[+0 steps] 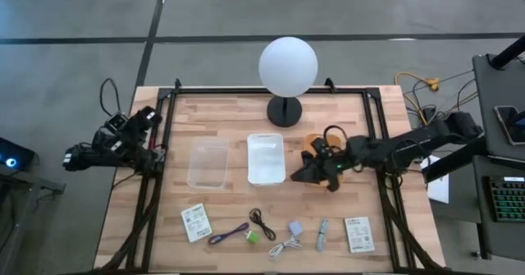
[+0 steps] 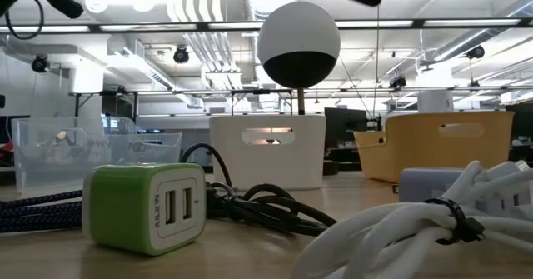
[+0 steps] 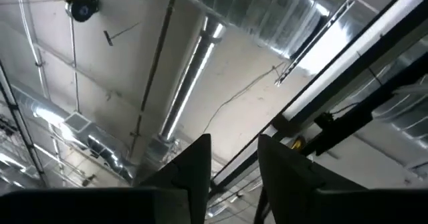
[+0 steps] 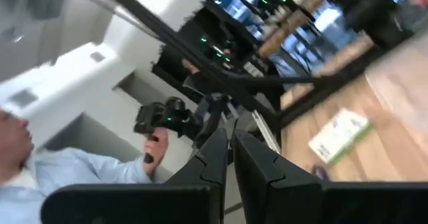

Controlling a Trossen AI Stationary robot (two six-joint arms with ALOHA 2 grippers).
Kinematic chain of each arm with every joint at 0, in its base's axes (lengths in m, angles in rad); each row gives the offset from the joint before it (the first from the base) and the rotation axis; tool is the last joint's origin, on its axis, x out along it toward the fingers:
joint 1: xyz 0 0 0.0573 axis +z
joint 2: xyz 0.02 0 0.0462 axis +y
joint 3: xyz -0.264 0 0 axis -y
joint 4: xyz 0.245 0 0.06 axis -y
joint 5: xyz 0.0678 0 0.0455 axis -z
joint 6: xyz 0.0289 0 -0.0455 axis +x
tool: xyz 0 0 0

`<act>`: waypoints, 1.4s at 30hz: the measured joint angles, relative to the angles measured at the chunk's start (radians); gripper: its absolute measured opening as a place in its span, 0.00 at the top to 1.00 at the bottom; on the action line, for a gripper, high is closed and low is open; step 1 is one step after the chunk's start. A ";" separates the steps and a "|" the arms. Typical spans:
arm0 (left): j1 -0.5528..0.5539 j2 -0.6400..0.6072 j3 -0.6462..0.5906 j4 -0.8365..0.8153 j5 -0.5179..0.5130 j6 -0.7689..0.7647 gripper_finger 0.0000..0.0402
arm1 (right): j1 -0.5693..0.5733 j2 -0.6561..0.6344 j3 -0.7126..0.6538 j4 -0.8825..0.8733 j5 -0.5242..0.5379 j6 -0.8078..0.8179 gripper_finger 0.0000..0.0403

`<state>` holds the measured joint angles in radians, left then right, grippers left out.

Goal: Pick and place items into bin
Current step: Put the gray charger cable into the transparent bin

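Nearest, along the front edge of the wooden table (image 1: 230, 111): two flat white printed packets (image 1: 195, 222) at the row's ends, with purple cable (image 1: 228, 235), black cable (image 1: 262, 222), green USB charger cube (image 1: 254, 237), white cable (image 1: 285, 246), grey-blue adapter (image 1: 294, 228) and grey stick (image 1: 322, 235) lying between, all untouched.

Mid-table: clear bin (image 1: 207, 162), white bin (image 1: 266, 158), and a yellow bin (image 1: 314, 144) partly under the right arm.

Right gripper (image 1: 312, 172) high beside the white bin, fingers closed together, nothing seen between them. Left gripper (image 3: 231, 164) parked at the table's left edge, pointing at the ceiling, fingers slightly apart, empty.

Step in hand, by judgement: reach for a first item. Advice: open the fingers before descent; take a bulky piece such as the cube or adapter square across its sides; pinch cables at the bundled middle; packets likely need an edge-first grip, being flat against the wood.

Farther: a white globe lamp (image 1: 288, 67) on a black base at the back edge. Beyond: grey floor, ceiling ducts, strip lights, monitors, and a person in a light blue sleeve (image 4: 73, 174).
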<state>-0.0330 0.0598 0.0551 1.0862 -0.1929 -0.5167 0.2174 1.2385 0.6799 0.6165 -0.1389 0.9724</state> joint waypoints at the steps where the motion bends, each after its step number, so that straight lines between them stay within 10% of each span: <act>1: 0.000 0.008 0.004 -0.013 0.003 -0.021 0.73 | 0.001 0.026 0.010 0.008 0.005 0.035 0.96; 16: -0.006 0.235 0.023 -0.086 0.432 -0.368 0.73 | 0.116 0.376 0.249 0.020 0.006 0.389 0.96; 28: -0.023 0.369 0.058 -0.197 0.555 -0.332 0.73 | 0.412 0.411 0.736 -1.407 0.093 0.571 0.96; 42: -0.023 0.493 0.064 -0.427 0.531 -0.341 0.73 | 0.542 0.673 0.752 -1.510 0.034 1.214 0.63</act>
<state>-0.0555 0.5531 0.1192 0.6594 0.3382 -0.8581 0.7594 1.9119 1.4324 -0.8935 -0.1052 2.1860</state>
